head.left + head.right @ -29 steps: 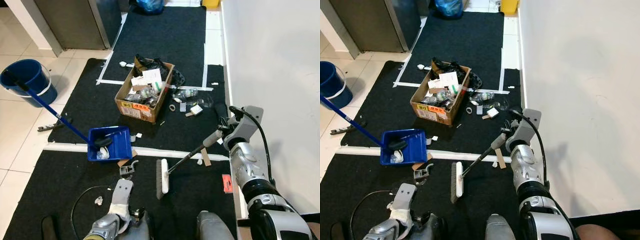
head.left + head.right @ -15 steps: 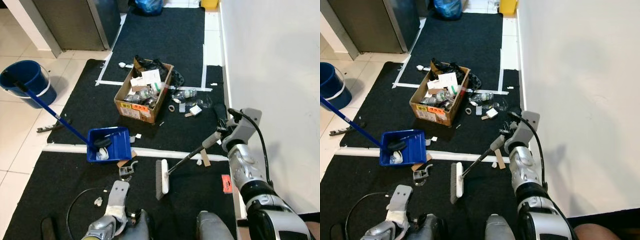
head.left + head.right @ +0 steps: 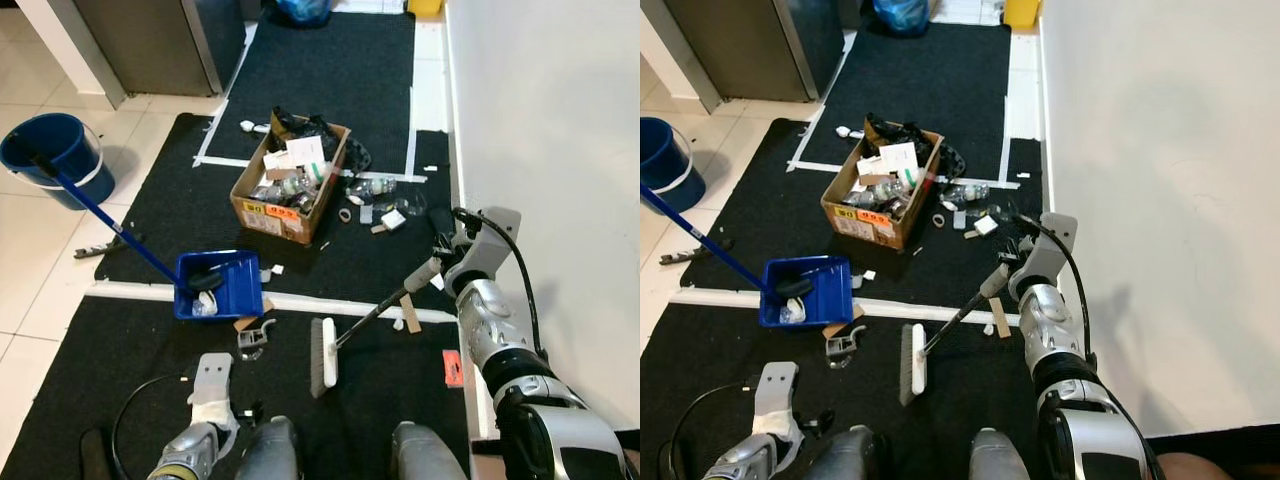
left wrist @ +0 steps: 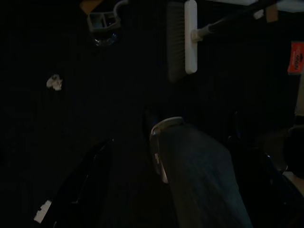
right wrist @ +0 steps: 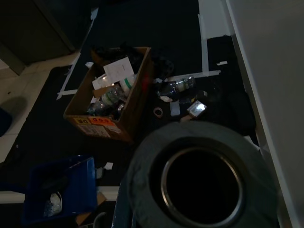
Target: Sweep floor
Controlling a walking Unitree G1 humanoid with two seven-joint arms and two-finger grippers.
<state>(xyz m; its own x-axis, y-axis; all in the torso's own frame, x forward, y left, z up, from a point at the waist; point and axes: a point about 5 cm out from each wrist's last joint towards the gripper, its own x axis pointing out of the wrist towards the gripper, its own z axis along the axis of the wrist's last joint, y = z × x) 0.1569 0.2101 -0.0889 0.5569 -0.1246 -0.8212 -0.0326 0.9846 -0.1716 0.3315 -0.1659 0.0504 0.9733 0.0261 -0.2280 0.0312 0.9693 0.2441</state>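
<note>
1. Broom lies at the lower centre of the head view, its pale brush head on the black mat and its dark handle slanting up to the right.
2. At upper left a blue bucket stands on the white tiles; a blue dustpan with a long blue handle sits left of centre.
3. In the upper middle, a cardboard box holds rubbish, with bottles and scraps strewn just right of it.
4. The left gripper hangs low at lower left; whether its claw is spread, I cannot tell.
5. The right gripper, at centre right by the white wall, pinches the broom handle's grey top end.
</note>
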